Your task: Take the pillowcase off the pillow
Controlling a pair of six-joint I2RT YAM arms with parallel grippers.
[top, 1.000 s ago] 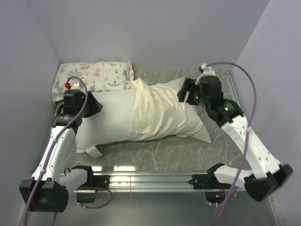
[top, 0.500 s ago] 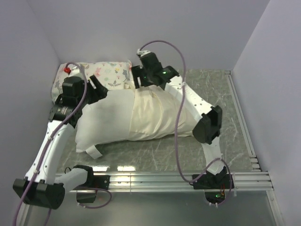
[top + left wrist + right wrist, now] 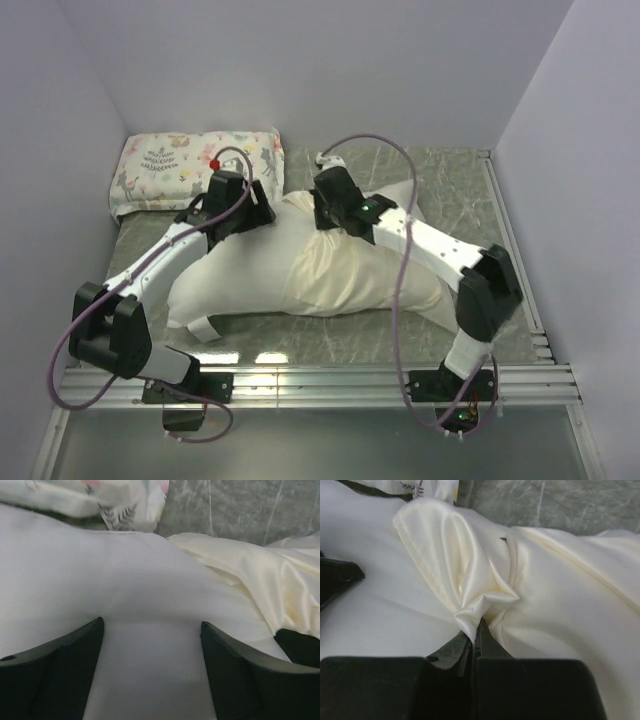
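The right fingers (image 3: 476, 632) have swung across and now clamp the pillowcase (image 3: 470, 575) hem bunched at their tips. The left fingers (image 3: 260, 200), newly spread apart, straddle bare pillow (image 3: 125, 580). Peeling can likely begin.

The left arm (image 3: 165, 252) and right arm (image 3: 430, 243) share white tapered links between bulky black joint housings, each with a looping purple cable (image 3: 400, 290), a small green light (image 3: 367, 208) on the right one and a red fitting (image 3: 214, 163) on the left one's cable.
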